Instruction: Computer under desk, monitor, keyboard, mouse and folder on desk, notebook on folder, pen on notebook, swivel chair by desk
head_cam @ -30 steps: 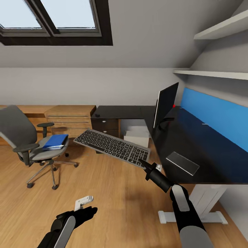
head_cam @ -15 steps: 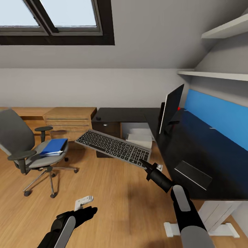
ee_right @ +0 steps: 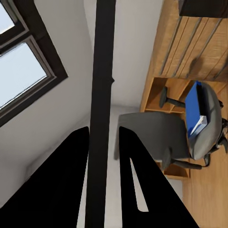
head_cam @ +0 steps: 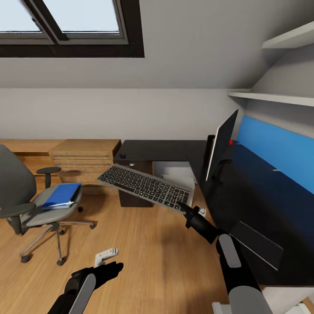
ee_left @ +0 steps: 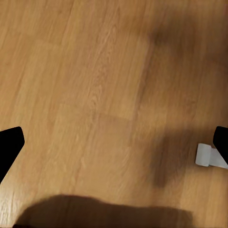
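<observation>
— Head view: what did the right gripper (head_cam: 181, 206) have?
— It pinched the grey, black-keyed keyboard (head_cam: 145, 186) by one end, aloft over the floor beside the desk (head_cam: 244, 196).
— And the left gripper (ee_left: 114, 142)?
— The left wrist view showed it spread over bare boards. The right wrist view caught the blue folder (ee_right: 195, 107) on the swivel chair (ee_right: 161, 135).

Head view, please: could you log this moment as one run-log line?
right gripper: shut on keyboard, in air | left gripper: open, empty | folder: on swivel chair | monitor: on desk

keyboard (head_cam: 145, 187) grey, tilted, airborne | folder (head_cam: 62, 195) blue, on swivel chair (head_cam: 26, 205) | monitor (head_cam: 221, 145) on desk (head_cam: 244, 196)
</observation>
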